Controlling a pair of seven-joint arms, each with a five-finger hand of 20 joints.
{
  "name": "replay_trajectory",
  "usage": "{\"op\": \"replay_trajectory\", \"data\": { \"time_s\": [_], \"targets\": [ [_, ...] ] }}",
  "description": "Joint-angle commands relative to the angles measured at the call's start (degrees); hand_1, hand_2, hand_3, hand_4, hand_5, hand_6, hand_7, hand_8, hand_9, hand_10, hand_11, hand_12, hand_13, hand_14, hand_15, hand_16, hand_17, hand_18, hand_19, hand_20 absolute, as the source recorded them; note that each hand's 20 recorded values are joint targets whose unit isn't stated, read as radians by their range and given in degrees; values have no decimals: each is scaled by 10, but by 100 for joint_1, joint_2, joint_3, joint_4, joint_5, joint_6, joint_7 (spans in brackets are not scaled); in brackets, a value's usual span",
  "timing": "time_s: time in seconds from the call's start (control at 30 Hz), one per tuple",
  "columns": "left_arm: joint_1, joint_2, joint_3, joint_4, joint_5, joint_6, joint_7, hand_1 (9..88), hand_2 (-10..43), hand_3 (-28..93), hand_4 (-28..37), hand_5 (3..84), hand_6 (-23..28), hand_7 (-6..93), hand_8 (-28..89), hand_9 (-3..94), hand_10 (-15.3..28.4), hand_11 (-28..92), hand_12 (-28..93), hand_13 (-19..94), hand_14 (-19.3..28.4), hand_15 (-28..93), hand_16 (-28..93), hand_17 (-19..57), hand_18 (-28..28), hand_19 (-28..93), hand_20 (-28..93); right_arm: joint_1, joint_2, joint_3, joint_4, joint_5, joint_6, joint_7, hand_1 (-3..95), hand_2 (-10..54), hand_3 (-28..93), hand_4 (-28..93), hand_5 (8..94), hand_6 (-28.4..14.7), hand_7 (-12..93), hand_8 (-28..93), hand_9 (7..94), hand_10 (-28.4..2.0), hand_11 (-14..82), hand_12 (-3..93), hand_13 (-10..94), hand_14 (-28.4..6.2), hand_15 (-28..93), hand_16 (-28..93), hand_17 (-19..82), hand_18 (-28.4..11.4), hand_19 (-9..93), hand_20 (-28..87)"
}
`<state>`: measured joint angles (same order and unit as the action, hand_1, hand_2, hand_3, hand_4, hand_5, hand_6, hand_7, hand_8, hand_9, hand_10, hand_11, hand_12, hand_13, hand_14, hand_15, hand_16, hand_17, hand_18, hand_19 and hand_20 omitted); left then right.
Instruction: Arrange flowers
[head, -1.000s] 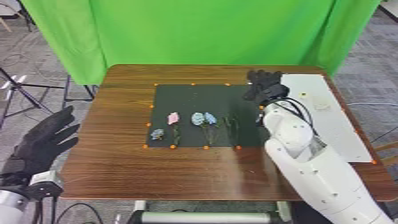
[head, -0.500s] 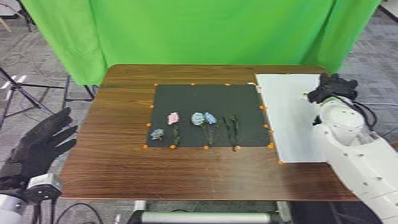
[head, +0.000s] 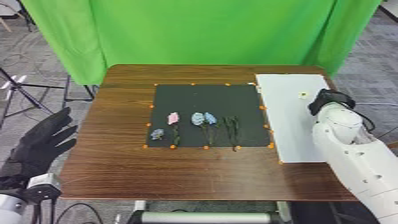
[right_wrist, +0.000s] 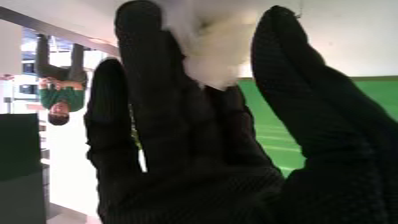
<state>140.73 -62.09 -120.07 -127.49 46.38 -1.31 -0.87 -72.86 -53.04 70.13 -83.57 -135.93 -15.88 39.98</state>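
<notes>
OK, rt. hand nr. pale flower, over wht. board.

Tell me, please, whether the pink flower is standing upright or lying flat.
Lying flat: in the head view, the pink flower and its stem stretch along the dark mat.

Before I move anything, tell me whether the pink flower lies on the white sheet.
No, the pink flower lies on the dark mat, to the left of the white sheet.
</notes>
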Motion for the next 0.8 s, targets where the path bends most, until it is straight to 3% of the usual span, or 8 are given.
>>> {"op": "replay_trajectory", "data": {
  "time_s": [0.03, 0.27, 0.47, 0.8],
  "targets": [
    [45, -35, -7, -33, 2, 37, -11, 238, 0, 697, -281, 221, 6, 176, -86, 180, 91, 92, 214, 134, 113, 154, 80, -126, 187, 367, 82, -393, -13, -51, -283, -418, 995, -747, 529, -82, 807, -282, 605, 5, 584, 57, 757, -75, 295, 513, 787, -8, 499, 349, 336, -179, 803, 423],
    [38, -10, -14, -30, 0, 25, -34, 239, 0, 699, -281, 221, 6, 177, -86, 180, 91, 91, 214, 135, 113, 156, 79, -126, 187, 367, 82, -580, -146, -60, -1124, -211, 1319, -1309, 535, -95, 822, -282, 649, -6, 573, 16, 793, -78, 278, 521, 809, -6, 497, 371, 356, -177, 802, 439],
    [-42, 33, 33, 11, 0, -29, -76, 239, 1, 699, -280, 220, 6, 178, -87, 180, 90, 92, 214, 135, 113, 156, 78, -126, 187, 367, 82, -533, -688, -338, -1545, -44, 1436, -1732, 536, -95, 821, -283, 647, -6, 575, 18, 795, -75, 272, 526, 807, -6, 492, 380, 355, -177, 800, 441],
    [-101, 104, 59, 58, -18, -55, -125, 238, 0, 701, -281, 220, 6, 177, -87, 180, 90, 92, 214, 136, 113, 155, 78, -126, 187, 367, 82, -300, -1359, -932, -1194, -187, 1344, -1918, 527, -95, 826, -283, 642, 0, 580, 20, 798, -74, 266, 528, 801, -9, 505, 386, 341, -179, 795, 447]
  ]
}}
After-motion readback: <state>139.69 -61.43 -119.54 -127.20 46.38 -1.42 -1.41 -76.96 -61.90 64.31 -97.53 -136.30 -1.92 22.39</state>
